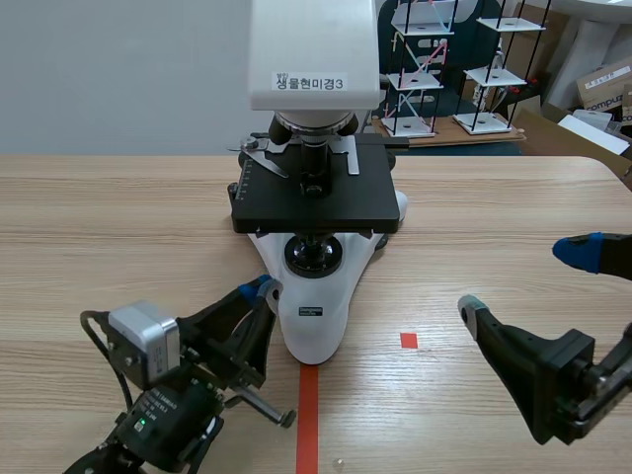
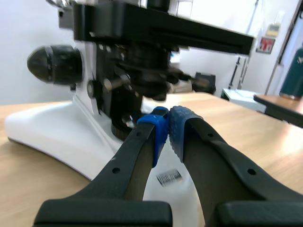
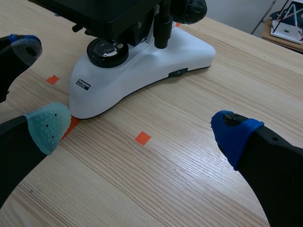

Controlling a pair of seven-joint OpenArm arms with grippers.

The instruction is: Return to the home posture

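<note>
A white microscope point(image 1: 314, 296) with a black stage point(image 1: 316, 193) stands mid-table. My left gripper point(image 1: 259, 289) sits low at the front left, shut on nothing, its blue pads point(image 2: 163, 130) nearly touching and close to the microscope's white base point(image 2: 57, 132). My right gripper point(image 1: 523, 281) is at the front right, wide open and holding nothing. In the right wrist view the grey-green pad point(image 3: 47, 125) and blue pad point(image 3: 234, 135) stand far apart over bare wood, with the microscope base point(image 3: 142, 66) ahead. The other arm's fingertip point(image 3: 23, 47) shows beside the base.
An orange-red tape line point(image 1: 308, 415) runs from the microscope base toward the front edge, and a small tape square point(image 1: 409, 340) lies to its right. Behind the table stand white wire models point(image 1: 420, 69) and cardboard boxes point(image 1: 602, 89).
</note>
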